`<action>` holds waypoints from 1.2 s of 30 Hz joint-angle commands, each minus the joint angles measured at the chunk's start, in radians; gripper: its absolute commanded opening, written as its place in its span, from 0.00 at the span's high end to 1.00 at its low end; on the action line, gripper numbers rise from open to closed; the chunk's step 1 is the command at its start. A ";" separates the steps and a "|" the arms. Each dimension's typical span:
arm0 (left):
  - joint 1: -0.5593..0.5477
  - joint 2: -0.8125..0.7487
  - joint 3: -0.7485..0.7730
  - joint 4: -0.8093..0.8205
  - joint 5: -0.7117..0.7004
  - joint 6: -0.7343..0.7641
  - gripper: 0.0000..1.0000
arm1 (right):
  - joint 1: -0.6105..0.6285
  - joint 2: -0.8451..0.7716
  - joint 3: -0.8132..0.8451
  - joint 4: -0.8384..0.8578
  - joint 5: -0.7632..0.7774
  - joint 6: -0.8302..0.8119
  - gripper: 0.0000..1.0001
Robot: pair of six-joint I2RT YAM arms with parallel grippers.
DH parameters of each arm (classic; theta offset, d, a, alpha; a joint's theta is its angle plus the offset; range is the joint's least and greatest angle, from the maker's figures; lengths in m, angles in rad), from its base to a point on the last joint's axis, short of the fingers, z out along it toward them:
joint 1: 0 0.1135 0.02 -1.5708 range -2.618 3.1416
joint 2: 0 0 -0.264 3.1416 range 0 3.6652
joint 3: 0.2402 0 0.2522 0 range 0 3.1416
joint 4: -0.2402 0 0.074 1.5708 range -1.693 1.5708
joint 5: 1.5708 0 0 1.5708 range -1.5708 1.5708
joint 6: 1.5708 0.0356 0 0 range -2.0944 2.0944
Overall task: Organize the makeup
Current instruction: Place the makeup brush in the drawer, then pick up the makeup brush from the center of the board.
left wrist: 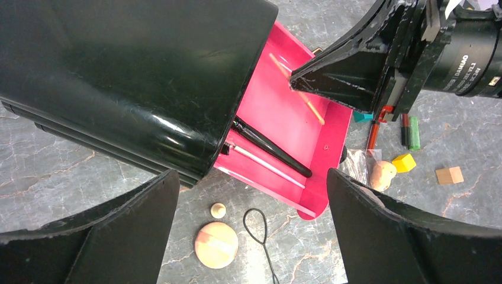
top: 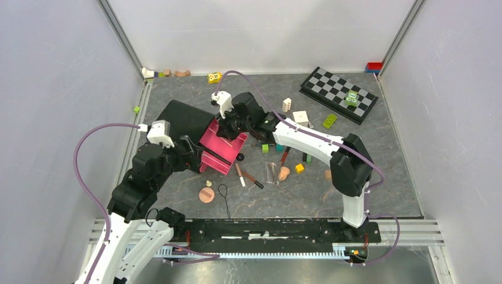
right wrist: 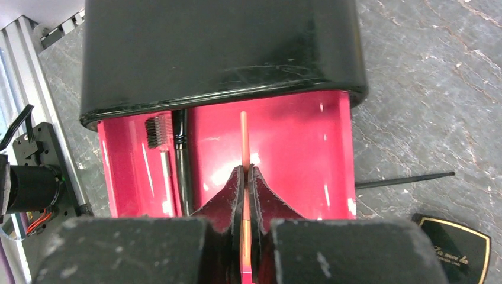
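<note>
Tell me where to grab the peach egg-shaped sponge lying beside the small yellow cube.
Pinch the peach egg-shaped sponge across its wide rounded belly, coming straight down from above: it lies on its side, and the clear plastic wrapper and small yellow cube would likely crowd any sideways approach.

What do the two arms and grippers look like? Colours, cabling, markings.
Left arm and right arm: white links, black joint housings. A lilac cable loops to a white camera block at each wrist. Left gripper and right gripper have scuffed black wedge-shaped fingers. A right-arm motor housing carries white lettering.
</note>
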 commanded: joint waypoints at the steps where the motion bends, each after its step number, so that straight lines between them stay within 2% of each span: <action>1: 0.006 0.000 -0.001 0.044 0.006 0.019 0.00 | 0.010 0.010 0.052 0.018 -0.033 -0.028 0.93; 7: 0.005 -0.003 -0.001 0.044 0.006 0.019 0.00 | 0.009 -0.001 0.064 0.014 -0.017 -0.028 0.80; 12: 0.005 -0.005 -0.001 0.044 0.008 0.019 0.00 | 0.009 -0.030 0.061 -0.010 0.025 -0.047 0.74; 22: 0.005 -0.005 -0.001 0.044 0.009 0.019 0.00 | -0.017 -0.082 0.072 -0.034 0.194 -0.011 0.73; 30: 0.005 -0.005 -0.001 0.043 0.010 0.019 0.00 | -0.133 -0.118 -0.005 0.027 0.321 0.212 0.69; 36: 0.005 -0.013 -0.002 0.045 0.008 0.017 0.00 | -0.230 0.054 0.102 -0.063 0.187 0.323 0.68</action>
